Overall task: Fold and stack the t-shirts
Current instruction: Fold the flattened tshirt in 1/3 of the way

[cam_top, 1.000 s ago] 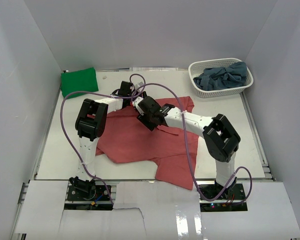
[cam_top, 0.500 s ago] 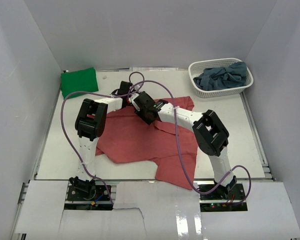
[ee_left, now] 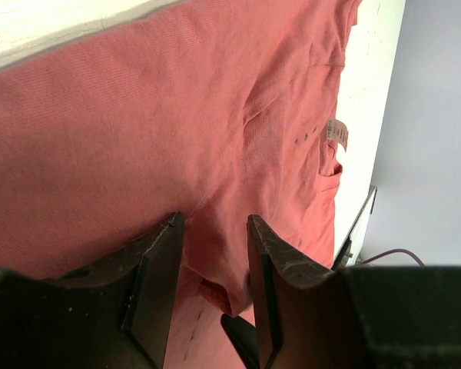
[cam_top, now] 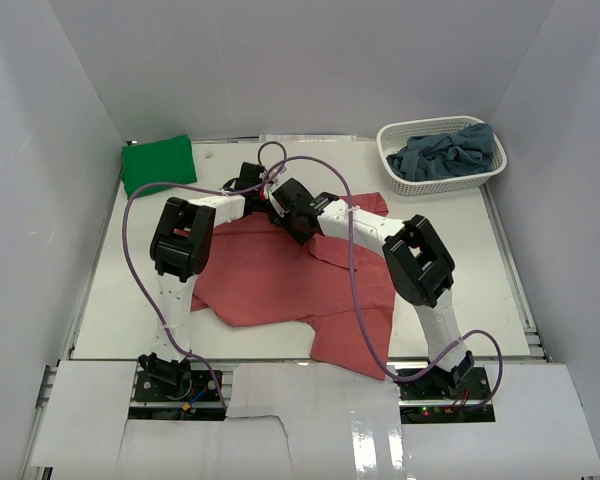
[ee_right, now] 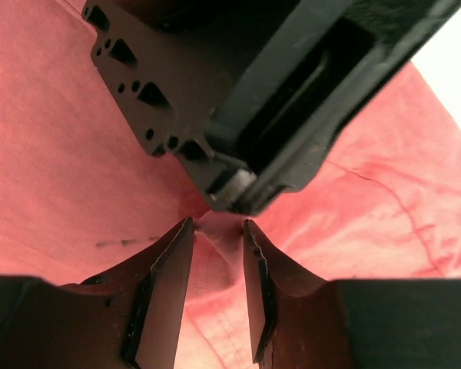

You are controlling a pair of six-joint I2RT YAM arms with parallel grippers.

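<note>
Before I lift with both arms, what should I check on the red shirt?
1. Cloth inside right gripper: ok, a ridge of the salmon-red shirt sits there.
2. Right grip firm: cannot tell.
3. Cloth inside left gripper: ok.
4. Gap between the two grippers: not ok, nearly touching.
5. Shirt lying flat: not ok, creased and partly folded over.
6. Green shirt clear of both arms: ok.

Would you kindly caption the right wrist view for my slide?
Right gripper part open around a ridge of the salmon-red t-shirt, the left arm's black housing directly ahead.
</note>
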